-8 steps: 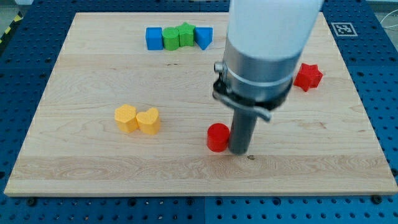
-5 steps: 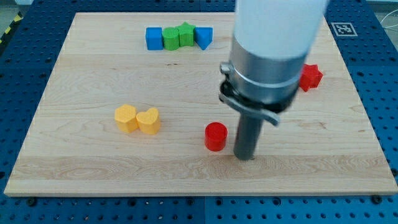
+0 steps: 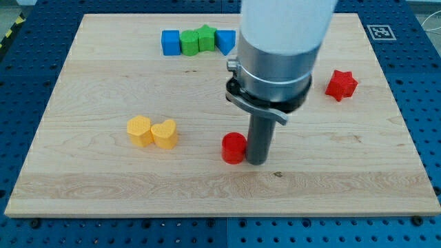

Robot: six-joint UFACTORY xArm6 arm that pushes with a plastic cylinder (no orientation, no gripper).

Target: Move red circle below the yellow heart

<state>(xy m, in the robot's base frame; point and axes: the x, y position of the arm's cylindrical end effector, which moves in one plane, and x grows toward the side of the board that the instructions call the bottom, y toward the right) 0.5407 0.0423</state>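
1. My tip (image 3: 257,162) rests on the bench (image 3: 103,186), touching the red circle (image 3: 233,148) on the view's right; no fingers are in view.
2. The yellow heart (image 3: 165,133) lies left of the red circle, well apart, touching another yellow block (image 3: 140,130).

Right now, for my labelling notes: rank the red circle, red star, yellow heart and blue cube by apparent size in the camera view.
1. Yellow heart
2. Red star
3. Red circle, then blue cube; the cube sits nearer the view's top, likely farther away.

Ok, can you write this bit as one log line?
my tip touching red circle on its right | yellow heart far left | not below yet
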